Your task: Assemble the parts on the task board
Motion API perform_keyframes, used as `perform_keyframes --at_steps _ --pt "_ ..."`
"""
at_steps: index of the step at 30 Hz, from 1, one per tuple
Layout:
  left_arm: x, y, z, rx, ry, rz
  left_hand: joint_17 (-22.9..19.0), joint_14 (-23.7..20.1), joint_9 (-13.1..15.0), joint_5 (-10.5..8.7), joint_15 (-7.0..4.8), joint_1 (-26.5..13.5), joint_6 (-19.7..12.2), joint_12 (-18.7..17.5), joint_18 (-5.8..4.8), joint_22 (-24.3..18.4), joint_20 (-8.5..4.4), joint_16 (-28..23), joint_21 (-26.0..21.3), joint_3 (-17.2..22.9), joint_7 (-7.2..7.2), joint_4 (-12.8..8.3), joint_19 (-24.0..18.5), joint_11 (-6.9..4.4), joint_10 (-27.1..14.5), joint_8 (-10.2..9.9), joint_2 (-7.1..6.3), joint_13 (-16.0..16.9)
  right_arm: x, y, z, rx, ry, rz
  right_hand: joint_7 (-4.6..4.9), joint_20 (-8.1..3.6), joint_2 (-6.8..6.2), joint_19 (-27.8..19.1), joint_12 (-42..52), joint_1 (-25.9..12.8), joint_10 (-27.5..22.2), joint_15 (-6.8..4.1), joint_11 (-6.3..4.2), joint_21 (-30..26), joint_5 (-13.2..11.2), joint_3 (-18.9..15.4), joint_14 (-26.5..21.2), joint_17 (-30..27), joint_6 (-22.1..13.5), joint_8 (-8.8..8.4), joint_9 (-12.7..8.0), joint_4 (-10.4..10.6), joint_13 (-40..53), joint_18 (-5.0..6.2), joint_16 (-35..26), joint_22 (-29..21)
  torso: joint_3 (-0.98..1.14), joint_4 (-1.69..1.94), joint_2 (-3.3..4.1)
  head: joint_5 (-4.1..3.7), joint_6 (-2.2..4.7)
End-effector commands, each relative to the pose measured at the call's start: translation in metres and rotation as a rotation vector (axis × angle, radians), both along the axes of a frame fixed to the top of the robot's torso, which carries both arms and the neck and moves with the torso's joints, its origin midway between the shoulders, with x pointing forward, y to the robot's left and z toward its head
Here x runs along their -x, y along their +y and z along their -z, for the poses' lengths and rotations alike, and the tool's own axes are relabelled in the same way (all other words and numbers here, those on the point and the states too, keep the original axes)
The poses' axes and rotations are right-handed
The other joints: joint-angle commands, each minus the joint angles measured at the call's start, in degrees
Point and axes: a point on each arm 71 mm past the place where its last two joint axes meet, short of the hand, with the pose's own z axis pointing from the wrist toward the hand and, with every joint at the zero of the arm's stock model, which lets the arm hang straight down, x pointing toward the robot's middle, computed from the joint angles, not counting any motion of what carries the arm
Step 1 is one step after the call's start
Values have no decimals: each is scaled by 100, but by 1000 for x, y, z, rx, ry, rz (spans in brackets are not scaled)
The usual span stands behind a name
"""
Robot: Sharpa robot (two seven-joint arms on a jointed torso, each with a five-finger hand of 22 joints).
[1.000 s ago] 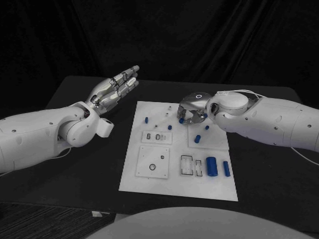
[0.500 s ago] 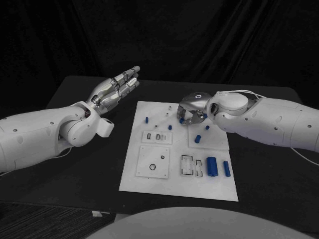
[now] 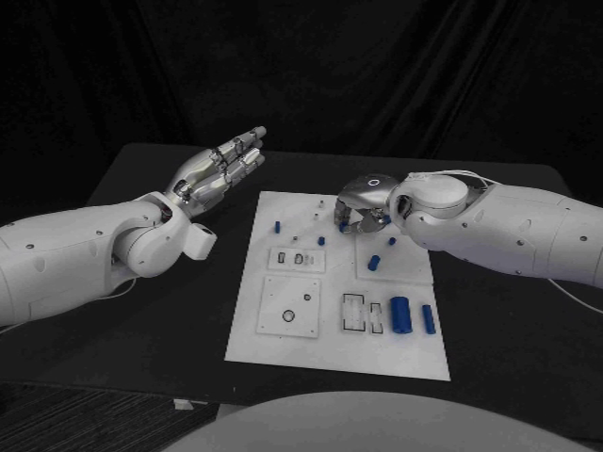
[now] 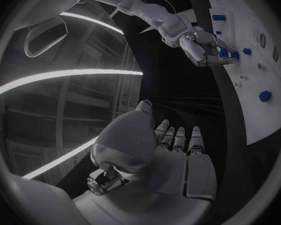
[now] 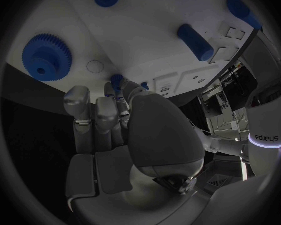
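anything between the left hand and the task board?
Nothing: in the head view only bare black table lies between the left hand, raised with its fingers straight, and the task board.

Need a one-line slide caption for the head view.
Right robot hand works at the task board's far edge while the left robot hand hovers beside it.

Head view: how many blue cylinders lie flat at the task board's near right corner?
2: a thick cylinder and a thinner cylinder beside it, nearer the right edge. Nothing covers that corner.

blue pegs (image 3: 374,263) and the right hand (image 3: 363,212) crowd the task board's (image 3: 288,348) far end; its near edge lies open.
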Motion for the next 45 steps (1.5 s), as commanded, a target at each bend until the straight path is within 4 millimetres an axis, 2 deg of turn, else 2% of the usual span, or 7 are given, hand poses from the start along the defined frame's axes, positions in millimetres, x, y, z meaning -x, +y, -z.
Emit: perform_keyframes --at_steps 1,21,27,30,33,40,45 --pt "1 -2 0 11 0 18 -8 -3 6 31 49 65 47 -38 106 -7 36 -21 -19 50 12 -6 4 45 -9 19 17 -10 1 0 1 -2 -2 -3 4 13 42 -47 32 110 124 4 -29 -76 64 21 -43 -100 70 36 13 -77 23 33 -93 -25 0 3 2 15 -1" --pt "3 6 0 2 2 -5 -8 -3 9 115 81 140 70 -38 110 -7 74 -21 -19 85 30 -41 4 66 -9 24 -11 -10 -16 0 -46 -104 -78 43 36 35 -20 140 -20 85 311 30 -18 154 372 38 141 53 369 91 45 -134 9 -12 -3 144 -22 -10 27 141 -1" --pt "3 5 -1 6 -8 -7 -8 -3 -13 126 84 162 -82 -38 108 -7 73 -21 -19 83 -24 -32 4 16 -9 -9 -32 -10 -24 9 -52 -106 -88 45 32 32 -25 149 -27 71 302 19 -18 163 362 34 153 73 372 85 43 -126 7 -12 10 152 -11 29 64 130 -1" --pt "3 5 -1 9 -13 -9 -8 -3 -49 128 87 187 -365 -38 108 -7 74 -21 -19 85 -159 -10 4 -86 -9 -51 -43 -10 -29 13 -53 -102 -92 49 30 26 -34 144 -37 64 277 7 -16 139 356 36 152 51 345 61 33 -123 3 -6 -8 145 -13 37 80 120 -1" --pt "3 5 -2 11 -24 -16 -8 -3 -99 129 154 212 -753 -38 45 -7 72 -21 -19 82 -561 13 4 -425 -9 -101 -53 -10 -35 17 -54 -98 -101 58 28 18 -39 142 -41 64 246 -5 -15 130 353 44 149 42 317 34 21 -125 2 -3 -20 147 -13 45 87 128 -1" --pt "3 3 -3 15 -34 -18 -8 -3 -126 121 162 194 -923 -38 5 -7 46 -21 -19 67 -1044 25 4 -305 -9 -127 -47 -10 -42 19 -51 -89 -107 79 29 11 -65 123 -44 45 192 -5 -8 81 323 44 133 0 279 -5 5 -116 0 2 -60 135 -7 77 88 136 -1" --pt "4 2 -3 15 -31 -16 -8 -3 -121 130 160 199 -901 -38 6 -7 49 -21 -19 68 -1108 20 4 -263 -9 -122 -45 -10 -45 20 -49 -84 -105 86 33 13 -80 111 -43 34 163 2 -1 55 309 45 122 -15 259 -26 -4 -109 1 3 -77 130 -14 90 91 125 -1"
